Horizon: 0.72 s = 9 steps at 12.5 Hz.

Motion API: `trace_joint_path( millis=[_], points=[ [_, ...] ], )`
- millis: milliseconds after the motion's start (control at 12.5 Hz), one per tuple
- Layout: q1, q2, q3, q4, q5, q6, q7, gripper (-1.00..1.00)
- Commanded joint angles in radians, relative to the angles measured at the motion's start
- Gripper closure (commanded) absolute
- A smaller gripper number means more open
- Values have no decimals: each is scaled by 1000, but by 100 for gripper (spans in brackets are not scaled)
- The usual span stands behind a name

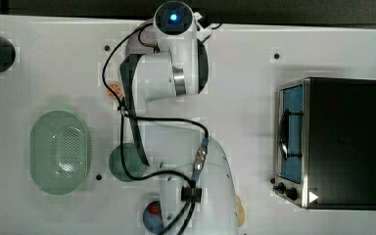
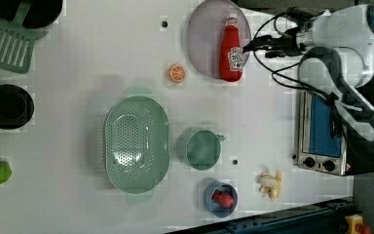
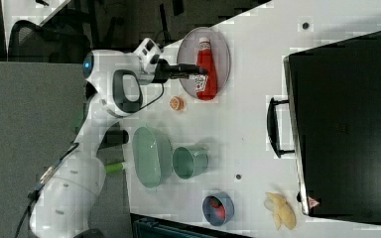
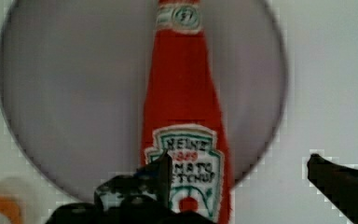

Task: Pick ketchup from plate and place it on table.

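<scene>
The gripper (image 4: pixel 242 172) is released, its jaws spread wide and above and to one side of the ketchup (image 4: pixel 182 116), probably still to line up so that closing pinches the bottle across its width. The ketchup lies flat on the plate (image 4: pixel 74 93), cap pointing away from the gripper and its base overhanging the plate's near rim. The plate sits near a far edge of the table (image 2: pixel 78 73), an orange slice (image 2: pixel 177 73) just beside it.

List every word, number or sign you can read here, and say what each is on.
"HEINZ" on the ketchup label, wrist view.
"57" on its neck band.
"TOMATO KETCHUP" below the brand, partly covered by the gripper.
A small red figure between them, too blurred to read.
White triangle on the toaster oven, unreadable.
</scene>
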Motion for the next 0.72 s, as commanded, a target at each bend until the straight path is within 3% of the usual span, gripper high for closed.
trace_joint_path(
  millis=[80,720],
  points=[
    [21,61,9,35,-2,74,-40,-100],
    [27,180,5,105,-22,129,-40,-100]
  ],
)
